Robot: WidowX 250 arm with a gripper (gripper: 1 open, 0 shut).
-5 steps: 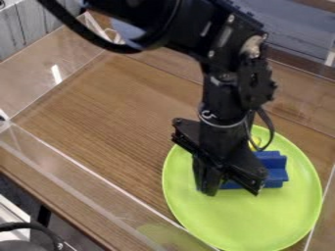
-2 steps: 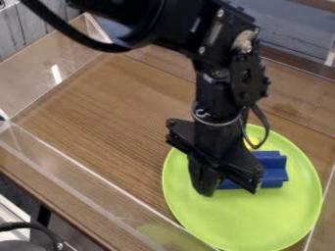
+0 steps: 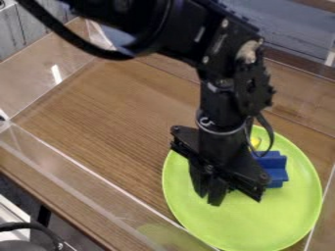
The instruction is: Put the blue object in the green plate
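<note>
The green plate [image 3: 291, 214] lies on the wooden table at the lower right. The blue object [image 3: 273, 171] rests flat on the plate's right half, its left end hidden behind the black arm. My gripper [image 3: 228, 192] points straight down onto the plate just left of the blue object. Its two black fingers [image 3: 210, 193] stand slightly apart with a narrow gap of green plate between the tips, so it is open. The right finger is close against the blue object; I cannot tell whether they touch.
A clear plastic wall [image 3: 66, 172] runs along the left and front of the wooden table [image 3: 105, 108]. The plate's right rim sits near the table's right edge. A grey-blue planked surface lies behind the table at the back.
The fingers, earlier pressed together beside the blue object, have parted a little. The arm has moved a little toward the front of the plate, and the blue object lies where it was.
</note>
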